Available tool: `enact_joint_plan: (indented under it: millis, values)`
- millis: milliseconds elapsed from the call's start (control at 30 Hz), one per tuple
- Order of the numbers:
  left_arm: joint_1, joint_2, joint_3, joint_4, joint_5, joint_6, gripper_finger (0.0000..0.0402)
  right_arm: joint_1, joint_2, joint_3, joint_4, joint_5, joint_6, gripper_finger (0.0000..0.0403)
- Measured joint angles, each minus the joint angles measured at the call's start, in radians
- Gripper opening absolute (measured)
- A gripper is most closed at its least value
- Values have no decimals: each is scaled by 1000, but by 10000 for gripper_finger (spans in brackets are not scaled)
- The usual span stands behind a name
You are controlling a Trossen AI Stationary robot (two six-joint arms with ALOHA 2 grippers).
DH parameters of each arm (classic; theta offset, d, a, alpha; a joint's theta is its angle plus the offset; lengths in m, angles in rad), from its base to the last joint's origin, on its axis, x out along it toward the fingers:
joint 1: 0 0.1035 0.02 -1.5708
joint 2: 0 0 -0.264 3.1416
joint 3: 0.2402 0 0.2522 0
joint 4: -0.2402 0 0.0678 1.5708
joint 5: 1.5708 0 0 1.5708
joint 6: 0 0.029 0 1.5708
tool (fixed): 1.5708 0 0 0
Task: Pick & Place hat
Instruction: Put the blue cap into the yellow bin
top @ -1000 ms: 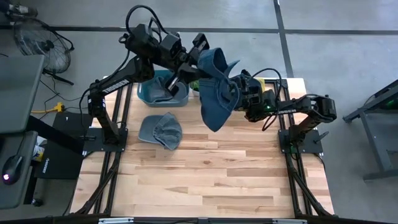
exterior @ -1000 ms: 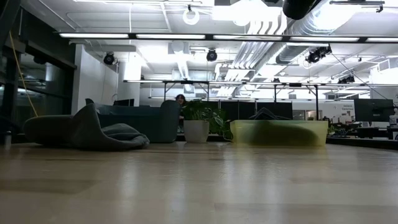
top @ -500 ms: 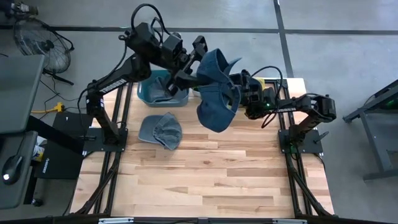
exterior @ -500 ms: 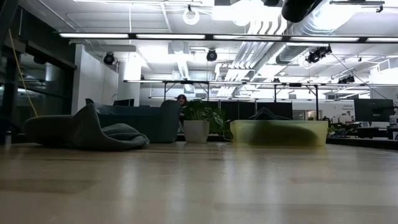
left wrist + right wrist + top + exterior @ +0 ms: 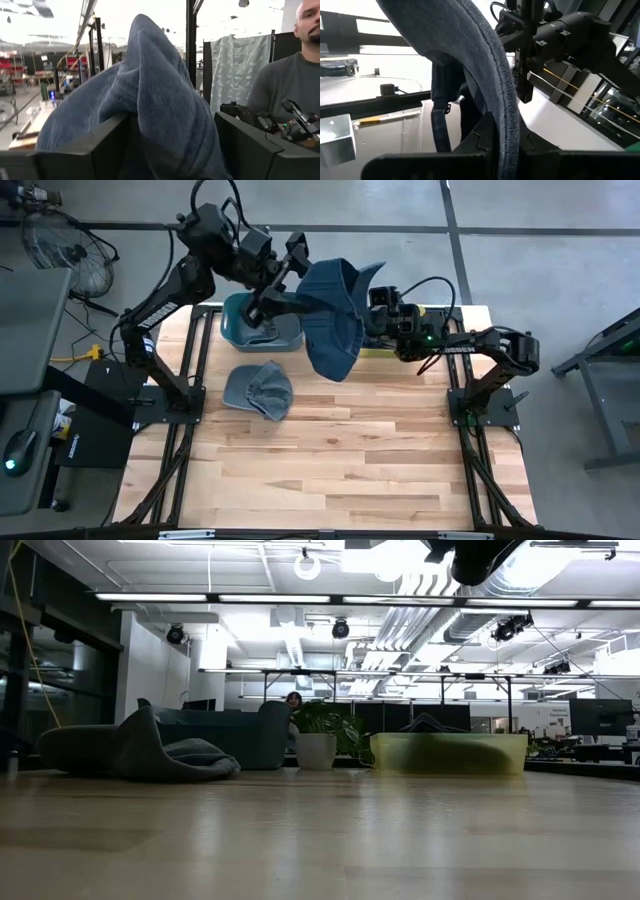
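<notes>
A blue hat (image 5: 330, 320) hangs in the air over the table's far middle. My right gripper (image 5: 378, 315) is shut on it from the right. My left gripper (image 5: 288, 283) is open on the hat's left side, and in the left wrist view a raised fold of the hat (image 5: 160, 100) stands between its spread fingers. A grey hat (image 5: 258, 390) lies flat on the table's left half and also shows in the low view (image 5: 140, 752). My left gripper has a fold of the blue hat between its open fingers (image 5: 250, 145); whether either finger touches the cloth, I cannot tell. My right gripper pinches the hat's thick stitched edge (image 5: 506, 125) between its two fingers. It reaches in slanting upward from the table's right side. The hat is lifted clear of the table and rises above the hold.
A teal bin (image 5: 262, 328) stands at the far left below my left arm. A yellow-green bin (image 5: 450, 752) sits at the far right, with a potted plant (image 5: 318, 745) between the bins. A person (image 5: 287, 80) stands beyond the table.
My left gripper has opened with a fold of the blue hat still between its fingers, and has moved only a little to the left. My right gripper has kept its hold and carried the hat a little toward the left and far edge.
</notes>
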Motion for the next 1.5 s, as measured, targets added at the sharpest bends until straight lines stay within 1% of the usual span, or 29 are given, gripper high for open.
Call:
enact_joint_plan:
  millis: [267,433,600,700,800,900,1033,1133,1367,1500]
  values:
    - [26,-37,0,-95,-3,25,284,-56,0,0,-29,-30,-3,5]
    - [58,-87,0,-161,-10,52,284,-96,0,0,-50,-62,-3,5]
    - [103,-154,-3,-269,-80,107,284,-148,0,0,-74,-85,-3,5]
    - [110,-185,1,-313,-143,129,284,-178,0,0,-99,-94,-3,5]
    - [108,-207,1,-376,-234,152,284,-203,-6,0,-155,-87,-8,5]
    - [108,-220,-1,-444,-284,183,284,-223,-38,0,-299,-71,-83,5]
    - [109,-230,0,-513,-308,189,284,-253,-108,0,-560,-42,-220,5]
    - [108,-229,0,-578,-342,208,284,-283,-160,0,-706,-10,-302,5]
    - [108,-229,-1,-719,-347,263,284,-381,-268,0,-992,4,-449,5]
    - [108,-228,-1,-762,-317,305,284,-431,-327,0,-1144,30,-534,5]
